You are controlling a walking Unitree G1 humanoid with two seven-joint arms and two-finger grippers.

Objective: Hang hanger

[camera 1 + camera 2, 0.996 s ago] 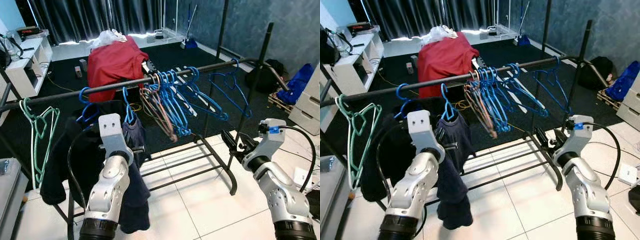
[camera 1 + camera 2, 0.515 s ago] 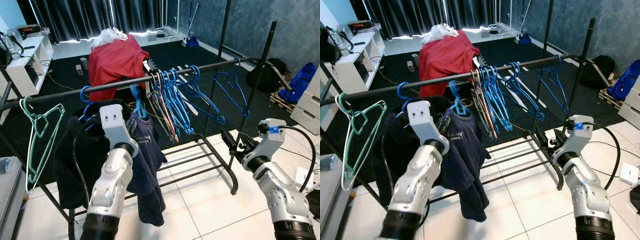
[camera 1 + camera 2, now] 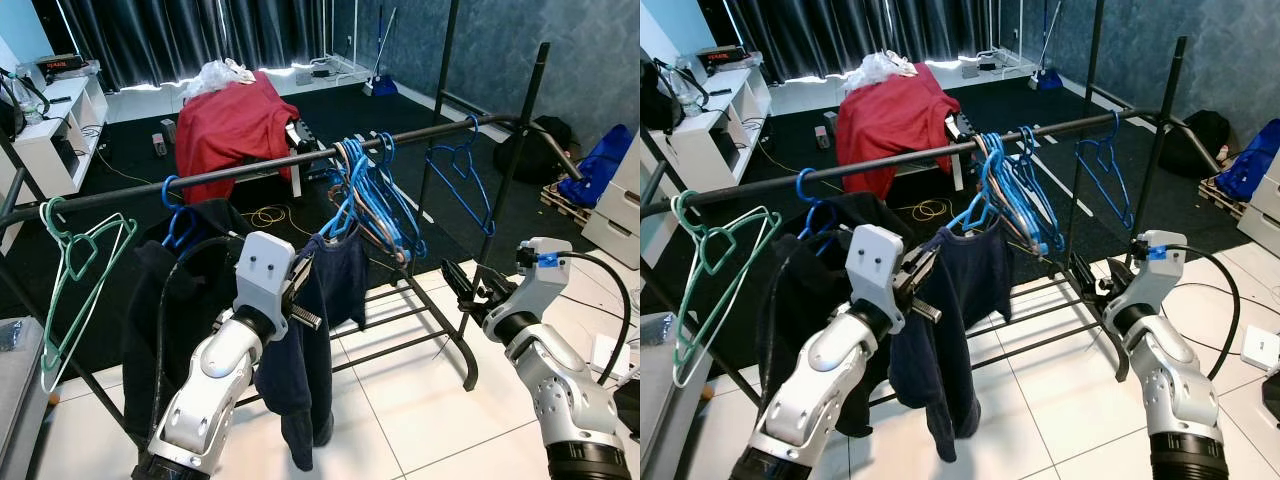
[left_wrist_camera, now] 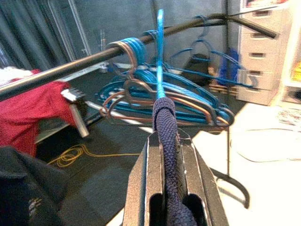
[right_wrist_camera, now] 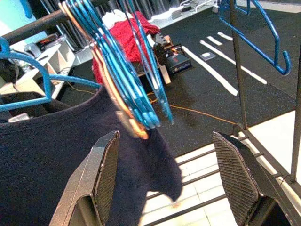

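My left pincer (image 4: 170,188) is clamping the shoulder of a navy garment (image 3: 312,340) on a blue hanger (image 3: 340,205), whose hook is still off the black rail (image 3: 250,170), near the bunch of blue hangers (image 3: 385,205). My right pincer (image 5: 169,179) is hovering wide open and empty, low beside the rack's right post (image 3: 505,200). A green hanger (image 3: 70,270) is hanging well apart at the rail's left end.

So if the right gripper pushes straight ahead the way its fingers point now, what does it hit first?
Probably the dark navy garment hanging straight ahead of the open right gripper, with the bunch of blue plastic hangers on the black metal rail just above it. Depth is hard to judge.
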